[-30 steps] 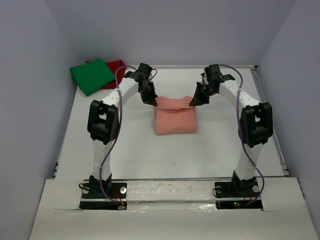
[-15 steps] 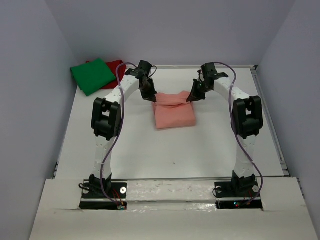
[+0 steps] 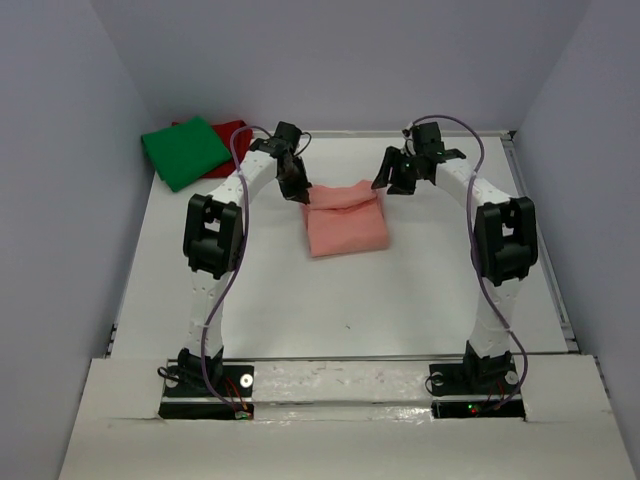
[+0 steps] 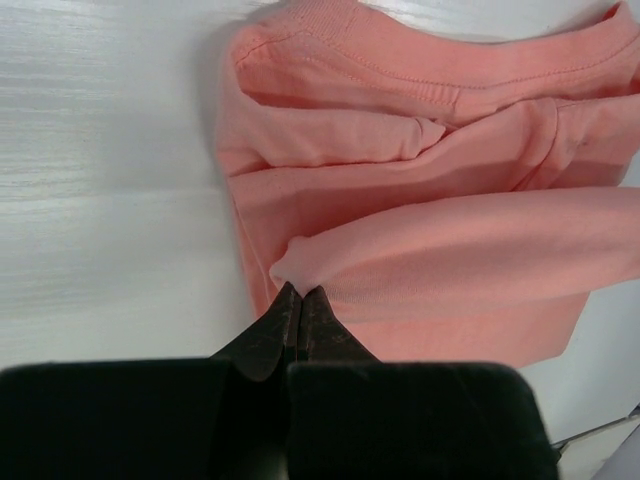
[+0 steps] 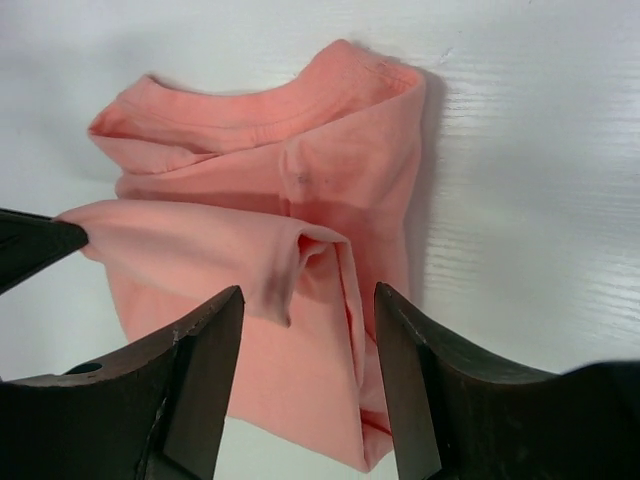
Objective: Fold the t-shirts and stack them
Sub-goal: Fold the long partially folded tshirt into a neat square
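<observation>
The salmon-pink t-shirt (image 3: 347,220) lies folded on the white table (image 3: 300,300), toward the back middle. My left gripper (image 3: 302,196) is shut on the left corner of its upper fold; the left wrist view shows the closed tips (image 4: 300,293) pinching the pink cloth (image 4: 430,230). My right gripper (image 3: 393,181) hovers open just off the shirt's right back corner. In the right wrist view its jaws (image 5: 308,295) stand wide above the pink shirt (image 5: 300,170) with nothing pinched. A bright green t-shirt (image 3: 185,150) lies folded at the back left on top of a dark red one (image 3: 233,131).
Grey walls close in the table on the left, back and right. The green and red shirts fill the back-left corner. The left gripper's dark tip (image 5: 40,245) shows at the left edge of the right wrist view.
Both grippers carried the pink shirt's upper fold toward the back. The right gripper then opened, let go of the right corner and drew slightly away. The left stays shut on its corner.
</observation>
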Controlling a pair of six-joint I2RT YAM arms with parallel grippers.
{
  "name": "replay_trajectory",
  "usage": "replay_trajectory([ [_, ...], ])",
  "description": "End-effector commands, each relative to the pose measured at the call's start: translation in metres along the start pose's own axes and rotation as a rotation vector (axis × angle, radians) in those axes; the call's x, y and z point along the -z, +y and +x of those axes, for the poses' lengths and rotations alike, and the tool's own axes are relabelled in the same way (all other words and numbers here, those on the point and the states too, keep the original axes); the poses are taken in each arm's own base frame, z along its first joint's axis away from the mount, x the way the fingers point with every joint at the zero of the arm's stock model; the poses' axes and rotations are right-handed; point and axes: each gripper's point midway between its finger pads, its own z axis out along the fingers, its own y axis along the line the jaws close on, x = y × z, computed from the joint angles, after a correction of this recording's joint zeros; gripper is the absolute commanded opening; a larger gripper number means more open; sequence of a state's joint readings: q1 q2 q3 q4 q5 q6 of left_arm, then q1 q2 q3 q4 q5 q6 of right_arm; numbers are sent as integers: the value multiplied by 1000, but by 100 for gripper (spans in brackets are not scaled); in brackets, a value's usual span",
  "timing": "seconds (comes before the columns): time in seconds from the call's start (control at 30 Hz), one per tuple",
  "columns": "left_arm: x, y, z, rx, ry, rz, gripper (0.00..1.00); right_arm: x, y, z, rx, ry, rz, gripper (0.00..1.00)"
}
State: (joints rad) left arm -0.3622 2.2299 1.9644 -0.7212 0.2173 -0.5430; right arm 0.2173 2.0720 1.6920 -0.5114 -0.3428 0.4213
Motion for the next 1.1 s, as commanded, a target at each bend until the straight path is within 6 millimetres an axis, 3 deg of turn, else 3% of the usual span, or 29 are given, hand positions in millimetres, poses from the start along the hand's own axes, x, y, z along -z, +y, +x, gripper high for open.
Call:
replay_trajectory([
  [0.0,17,-6,-16,-11,-67,15,0,40,38,-43,92,-185,-109,60],
  [0.17,18,-6,-15,-6,-65,18,0,55,60,-35,94,-172,-224,59],
  [0.27,19,-7,-15,-5,-66,21,1,48,63,-18,30,-95,-270,33],
  [0.33,19,-7,-16,-6,-69,22,1,43,63,-4,-21,-36,-298,0],
  [0.7,19,-4,-16,-7,-67,15,1,-6,40,71,-175,227,-354,0],
  [0.87,19,-3,-15,-7,-62,11,1,-4,50,93,-230,310,-398,0],
  [1.07,18,-1,-15,-2,-61,11,1,17,68,116,-263,374,-439,0],
])
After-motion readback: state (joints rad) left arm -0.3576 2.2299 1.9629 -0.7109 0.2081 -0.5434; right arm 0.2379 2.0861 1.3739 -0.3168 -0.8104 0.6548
